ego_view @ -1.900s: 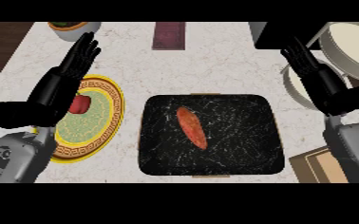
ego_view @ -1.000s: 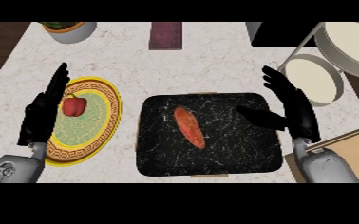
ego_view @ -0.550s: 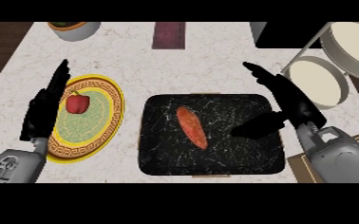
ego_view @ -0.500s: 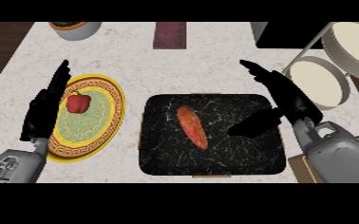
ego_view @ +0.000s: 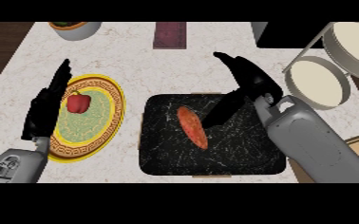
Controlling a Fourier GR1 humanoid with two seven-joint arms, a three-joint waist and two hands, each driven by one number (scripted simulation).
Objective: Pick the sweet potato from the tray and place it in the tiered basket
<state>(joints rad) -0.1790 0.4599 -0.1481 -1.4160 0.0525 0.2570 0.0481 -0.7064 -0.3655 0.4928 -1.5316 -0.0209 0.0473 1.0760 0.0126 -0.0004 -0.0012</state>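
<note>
Since half a second ago the right hand (ego_view: 251, 78) has swung inward from the tray's right edge and now hangs over the upper right part of the black tray (ego_view: 161, 159); its fingers (ego_view: 231, 62) are spread and fairly straight, pointing up and away, while the thumb (ego_view: 223, 110) reaches down and left towards the sweet potato (ego_view: 192, 127); the thumb's tip appears to lie just beside the potato's right side, though I cannot tell whether it touches; nothing is pinched yet.

Meanwhile the potato has not shifted; it lies slantwise near the middle of the tray, its upper end towards the left and its lower end towards the right, flat on the dark speckled floor.

Over on the other side, the left hand (ego_view: 46, 107) stays at the left edge of the yellow patterned plate (ego_view: 105, 128), fingers straight and together, pointing up, resting; a red pepper (ego_view: 78, 102) sits on that plate; none of this bears on the job.

As for the task, the approach looks nearly done and the grasp has not begun; the hand likely needs to drop and curl round the potato's middle before any lift; the long, tapered shape may roll or slide on the tray if only the thumb nudges it. Beyond the tray, the tiered basket (ego_view: 335, 99) stands at the right of the surface (ego_view: 140, 61), near the right forearm, so the carry should be short once the potato is held.
</note>
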